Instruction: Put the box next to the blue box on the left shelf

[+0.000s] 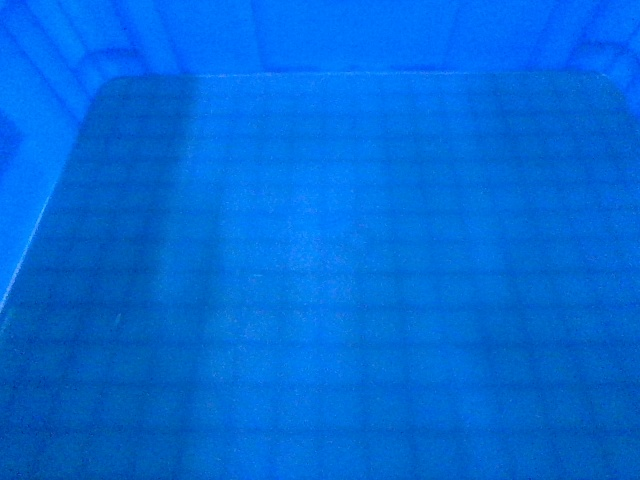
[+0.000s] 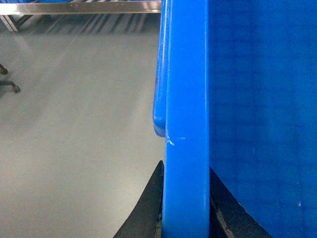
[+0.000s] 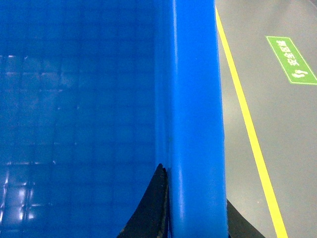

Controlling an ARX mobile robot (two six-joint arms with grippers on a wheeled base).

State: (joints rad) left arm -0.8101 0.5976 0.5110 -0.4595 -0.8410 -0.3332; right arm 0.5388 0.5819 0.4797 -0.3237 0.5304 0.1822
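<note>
The box [image 1: 330, 260] is a bright blue open-top crate, and its gridded floor fills most of the head view. My left gripper [image 2: 185, 208] is shut on the box's left rim [image 2: 185, 99], one black finger [image 2: 146, 213] outside the wall and one inside. My right gripper [image 3: 195, 208] is shut on the box's right rim [image 3: 195, 99], with a black finger [image 3: 151, 208] inside the wall and the other outside. The box hangs above the floor between both arms. The other blue box is hidden from view.
A metal shelf rail [image 2: 84, 7] with a leg crosses the top left of the left wrist view, over grey floor [image 2: 74, 124]. A caster [image 2: 15, 88] shows at the far left. On the right, a yellow floor line [image 3: 247, 129] and a green floor sign [image 3: 291, 59].
</note>
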